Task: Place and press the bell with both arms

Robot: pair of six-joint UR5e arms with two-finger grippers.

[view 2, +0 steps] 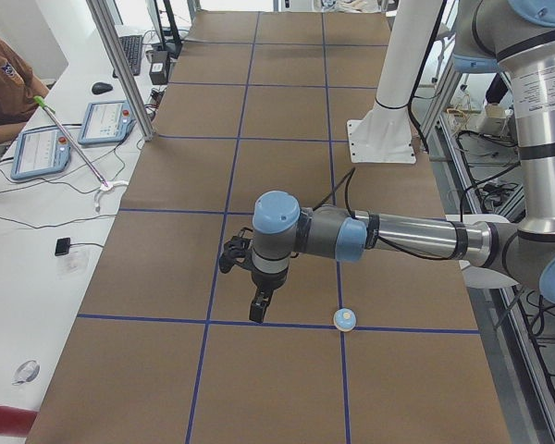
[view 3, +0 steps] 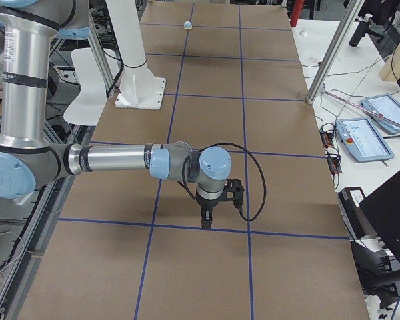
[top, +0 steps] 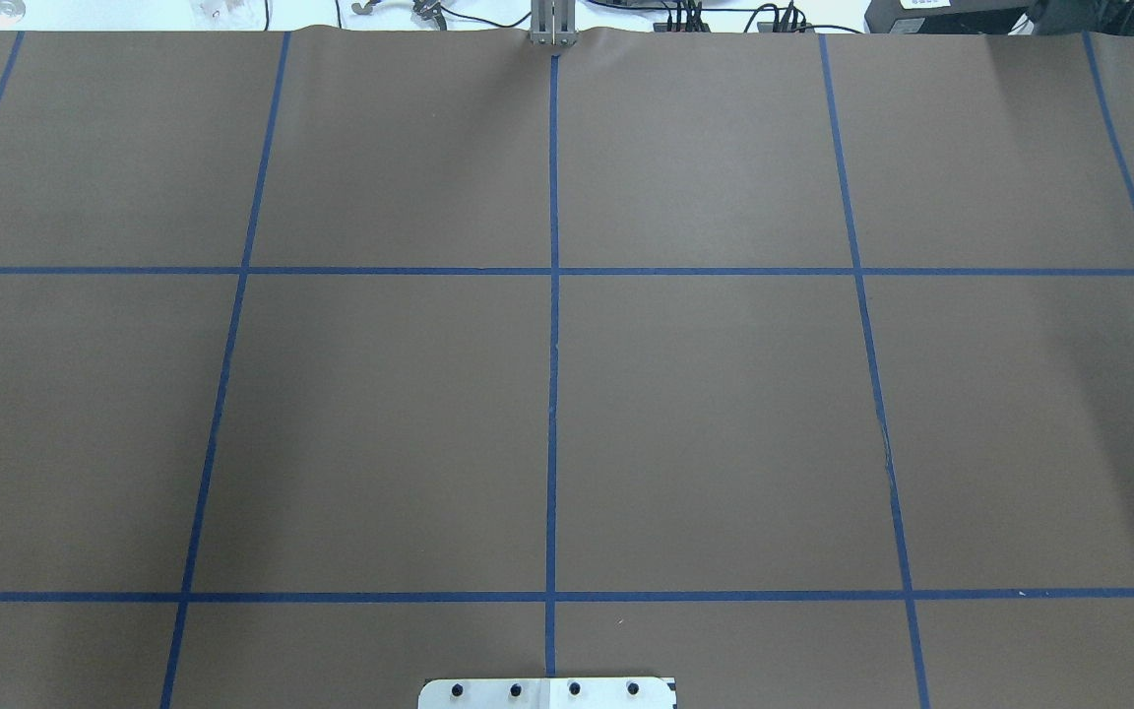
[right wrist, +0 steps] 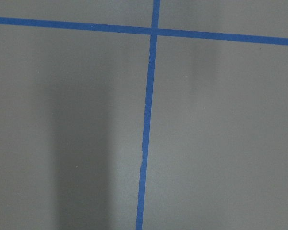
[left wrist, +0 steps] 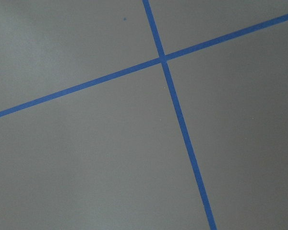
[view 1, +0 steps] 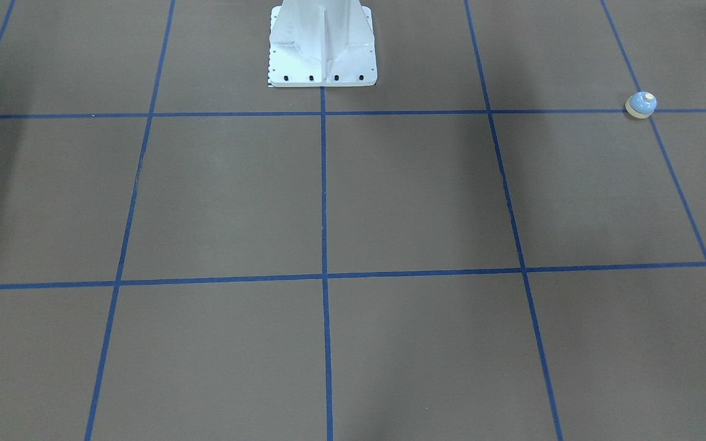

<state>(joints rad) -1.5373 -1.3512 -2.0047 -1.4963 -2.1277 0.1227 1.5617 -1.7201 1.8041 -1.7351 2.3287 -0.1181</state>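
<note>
You have open brown table (view 1: 420,196) on every side of the bell (view 1: 641,104). It stands upright on a crossing of blue tape lines (view 1: 323,184), toward the table's end on the robot's left, in line with the front of the white pedestal (view 1: 322,43). From the left end camera the bell (view 2: 344,319) has one more row of squares between it and the near table edge. From the right end camera it is a tiny dot (view 3: 187,25) at the far end.

The overhead and front cameras are framed too tight to catch either arm, and the overhead also cuts the bell out. Both wrist cameras give you only table and tape.

The left gripper (view 2: 257,316) points down, near the bell but apart from it, on the side away from the robot. You can't tell whether its fingers are apart or together, and it holds nothing visible. The right gripper (view 3: 207,223) points down by a tape line, well apart from the bell. Again, you can't tell how its fingers are set, but neither gripper touches the table.
</note>
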